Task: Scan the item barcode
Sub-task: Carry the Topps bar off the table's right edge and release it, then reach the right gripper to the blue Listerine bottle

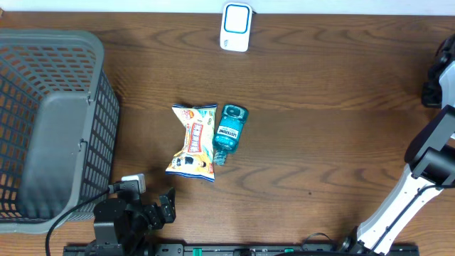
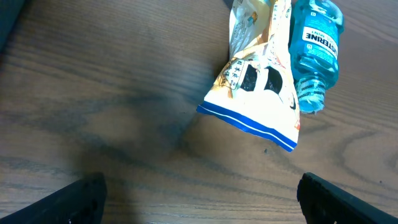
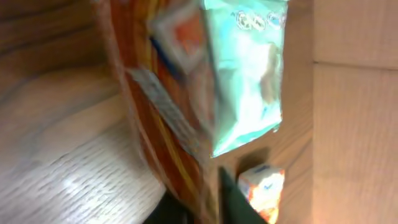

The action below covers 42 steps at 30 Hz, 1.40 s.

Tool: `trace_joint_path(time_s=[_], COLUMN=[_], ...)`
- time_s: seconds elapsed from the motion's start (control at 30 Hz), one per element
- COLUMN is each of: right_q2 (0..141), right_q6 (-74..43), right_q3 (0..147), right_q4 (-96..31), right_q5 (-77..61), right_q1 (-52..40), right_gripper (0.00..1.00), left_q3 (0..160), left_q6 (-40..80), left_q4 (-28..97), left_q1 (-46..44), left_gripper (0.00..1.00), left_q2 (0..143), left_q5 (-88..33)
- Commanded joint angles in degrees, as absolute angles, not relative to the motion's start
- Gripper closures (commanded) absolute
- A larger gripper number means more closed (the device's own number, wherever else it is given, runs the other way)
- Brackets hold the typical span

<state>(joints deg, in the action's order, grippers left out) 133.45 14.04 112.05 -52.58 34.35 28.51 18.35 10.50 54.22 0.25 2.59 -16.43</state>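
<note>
My right gripper [image 3: 202,208] has the lower edge of a red-brown packet [image 3: 205,81] between its dark fingers. The packet is blurred, and I cannot tell whether the fingers still pinch it. In the overhead view this gripper is past the right edge. A white and blue barcode scanner [image 1: 235,26] stands at the table's far middle. A yellow snack bag [image 1: 193,141] and a blue mouthwash bottle [image 1: 229,132] lie side by side mid-table. My left gripper [image 1: 168,206] hovers open near the front edge, short of the bag [image 2: 261,81] and bottle [image 2: 314,50], with nothing between its fingers.
A grey plastic basket [image 1: 50,135] fills the left side of the table. In the right wrist view a light wooden box wall [image 3: 354,124] rises at the right, with a small orange and white carton [image 3: 264,190] below the packet. The right arm [image 1: 426,153] reaches up along the right edge.
</note>
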Motion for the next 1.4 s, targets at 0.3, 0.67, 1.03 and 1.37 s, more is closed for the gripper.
trace_joint_path(time_s=[0.3,0.67,1.03,1.37], right_q2=[124.64,112.73,114.26,114.56], right_q6=[-0.27,-14.22,-18.46,-22.79], right_q3=[112.73,112.73,112.68,111.98], right_q4=[-51.48,-54.46,-60.97,-63.48], right_q5=[32.38,6.26,-17.34,8.14], right_q1=[24.38,9.98,-7.07,-26.63], right_gripper=[0.01,0.01,0.01,0.01], left_q3=[18.52,18.52,18.52,18.52], left_q6=[10.17,10.17,10.17,10.17], left_q4=[54.85,54.85,54.85,54.85], left_q1=[0.03,0.03,0.03,0.03], left_gripper=[0.02,0.02,0.02,0.02], left_q2=[2.59,2.59,2.59,2.59], left_q5=[-16.91,-16.91,-16.91,-16.91])
